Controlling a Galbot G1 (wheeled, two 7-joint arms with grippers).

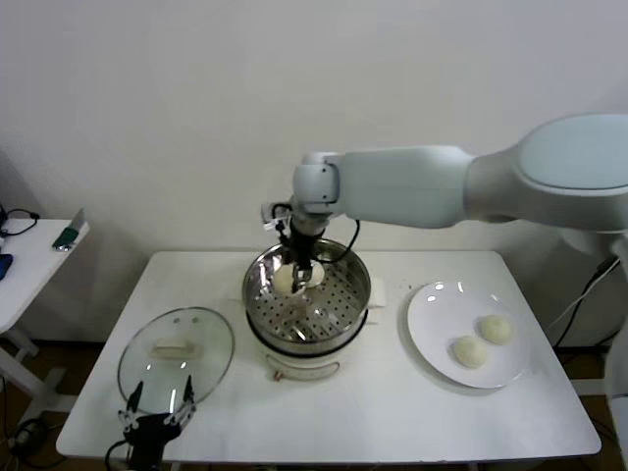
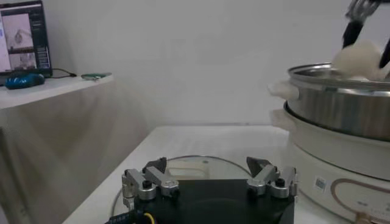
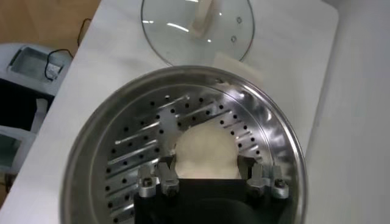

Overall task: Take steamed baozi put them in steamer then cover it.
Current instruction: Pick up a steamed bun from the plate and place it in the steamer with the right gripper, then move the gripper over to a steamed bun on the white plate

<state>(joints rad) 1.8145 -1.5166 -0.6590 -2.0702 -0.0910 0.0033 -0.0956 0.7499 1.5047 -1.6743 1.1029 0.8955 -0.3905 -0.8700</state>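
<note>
The steamer point(image 1: 343, 306) stands mid-table, uncovered, with its perforated tray showing. My right gripper point(image 1: 300, 267) reaches over its far side and is shut on one baozi point(image 1: 286, 280), which it holds at about rim height. In the right wrist view the gripper point(image 3: 206, 165) has a finger on each side of that baozi point(image 3: 204, 149), above the tray point(image 3: 134, 152). Two more baozi point(image 1: 496, 329) point(image 1: 470, 351) lie on the white plate point(image 1: 432, 314). The glass cover point(image 1: 177, 348) lies flat on the table at front left. My left gripper point(image 1: 157, 402) is open and empty just in front of it.
A side table point(image 1: 29, 255) with a phone and cables stands at the left. In the left wrist view the cover point(image 2: 195, 163) lies just beyond my left gripper point(image 2: 210, 165), and the steamer point(image 2: 341, 103) rises beside it.
</note>
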